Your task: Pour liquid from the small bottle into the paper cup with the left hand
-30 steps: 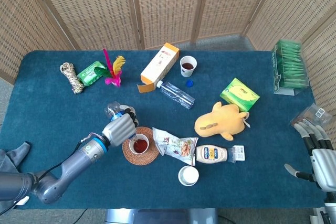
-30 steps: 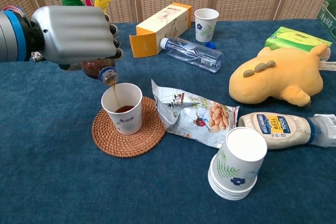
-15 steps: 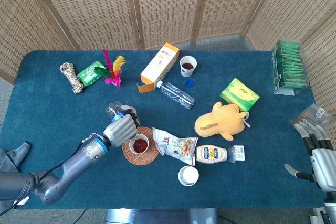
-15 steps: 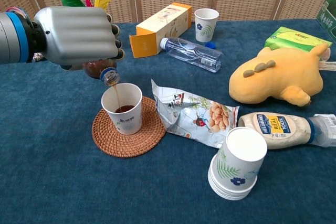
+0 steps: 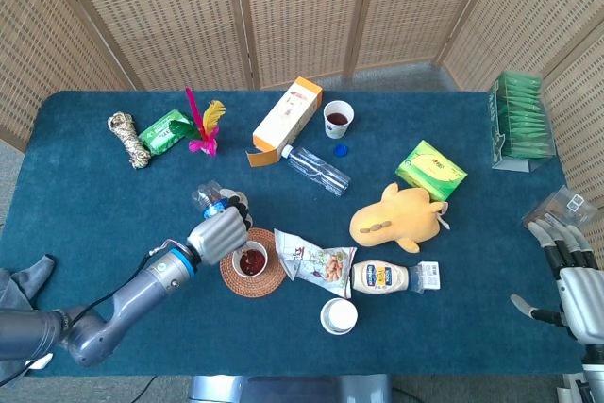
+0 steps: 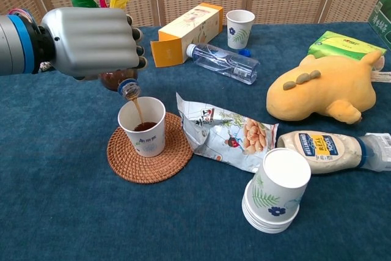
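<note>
Paper cup (image 6: 142,126) upright on woven coaster (image 6: 148,151), well inside tabletop (image 6: 67,212) edges; bare cloth to its left & front, snack bag (image 6: 227,132) just beside on right. Small bottle (image 6: 120,82) tilted, long axis slanting down-right, mouth over cup rim, brown stream entering. Left hand (image 6: 88,41) knuckles-up, fingers wrapped round bottle. Right hand (image 5: 568,271) far right of cup, fingers apart, holding nothing.

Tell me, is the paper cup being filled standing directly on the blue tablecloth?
No, the paper cup stands on a round woven coaster, which lies on the cloth.
</note>
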You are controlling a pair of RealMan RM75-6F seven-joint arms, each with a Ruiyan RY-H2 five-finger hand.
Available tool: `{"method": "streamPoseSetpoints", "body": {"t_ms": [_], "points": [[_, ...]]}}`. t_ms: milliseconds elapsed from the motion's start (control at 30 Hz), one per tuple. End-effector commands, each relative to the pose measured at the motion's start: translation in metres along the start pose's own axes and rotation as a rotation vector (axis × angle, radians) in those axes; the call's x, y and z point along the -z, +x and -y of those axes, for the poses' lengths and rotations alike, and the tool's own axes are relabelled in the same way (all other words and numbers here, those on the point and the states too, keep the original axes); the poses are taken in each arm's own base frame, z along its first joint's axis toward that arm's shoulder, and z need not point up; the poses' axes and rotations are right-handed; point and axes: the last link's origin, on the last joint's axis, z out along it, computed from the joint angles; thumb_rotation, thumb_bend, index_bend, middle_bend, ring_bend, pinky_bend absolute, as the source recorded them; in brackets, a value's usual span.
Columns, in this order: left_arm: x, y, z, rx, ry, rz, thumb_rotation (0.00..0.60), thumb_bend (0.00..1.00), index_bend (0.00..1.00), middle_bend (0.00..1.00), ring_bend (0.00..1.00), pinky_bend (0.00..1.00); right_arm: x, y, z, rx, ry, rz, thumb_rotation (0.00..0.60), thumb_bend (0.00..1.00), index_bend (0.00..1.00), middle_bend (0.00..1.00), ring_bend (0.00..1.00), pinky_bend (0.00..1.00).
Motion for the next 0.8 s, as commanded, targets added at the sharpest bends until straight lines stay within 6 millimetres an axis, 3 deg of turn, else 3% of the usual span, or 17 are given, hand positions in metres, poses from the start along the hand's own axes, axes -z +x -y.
{"method": "streamPoseSetpoints", "body": {"t_ms": [33,600,800], "points": [[0.000,0.000,-0.001,0.016,0.002,0.003,0.600,0.48,0.57,0.44,0.29,0.38,0.000,0.000,0.000,-0.001,0.000,-0.001,0.600,0.00,0.00,0.00,0.00,0.00],[0.015,-0.026,0.001,0.560,0.073,0.095,0.600,0.48,0.57,0.44,0.29,0.39,-0.001,-0.005,0.002,0.016,0.003,0.017,0.600,0.00,0.00,0.00,0.00,0.00],[0.023,-0.041,0.015,0.691,0.137,0.091,0.600,0.48,0.57,0.43,0.29,0.39,-0.002,-0.008,0.004,0.028,0.004,0.029,0.600,0.00,0.00,0.00,0.00,0.00]]}}
